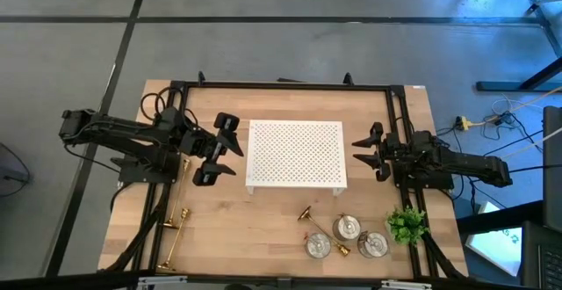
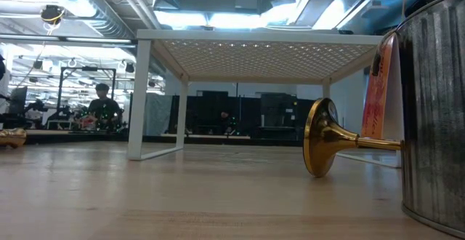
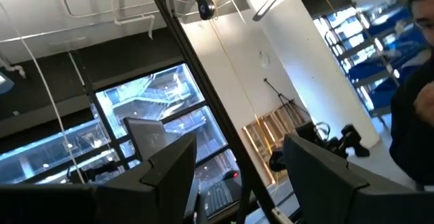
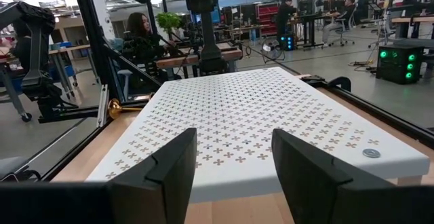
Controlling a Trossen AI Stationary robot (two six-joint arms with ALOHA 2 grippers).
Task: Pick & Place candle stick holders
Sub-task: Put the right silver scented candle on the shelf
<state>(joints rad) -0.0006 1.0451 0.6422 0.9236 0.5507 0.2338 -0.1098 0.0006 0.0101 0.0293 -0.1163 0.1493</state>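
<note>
Three squat shiny silver holders (image 1: 348,237) cluster on the table's (image 1: 263,228) near edge beside the green plant (image 1: 407,225), with one slim gold candlestick (image 1: 309,216) lying tipped next to them, its flared round base facing away from the low camera. Two more gold candlesticks (image 1: 174,234) lie flat at the near left edge. Left gripper (image 1: 217,149) hovers left of the white perforated stand (image 1: 296,154), fingers apart and empty; right gripper (image 1: 367,151) waits at the stand's right, fingers (image 4: 169,166) likewise apart, empty.
</note>
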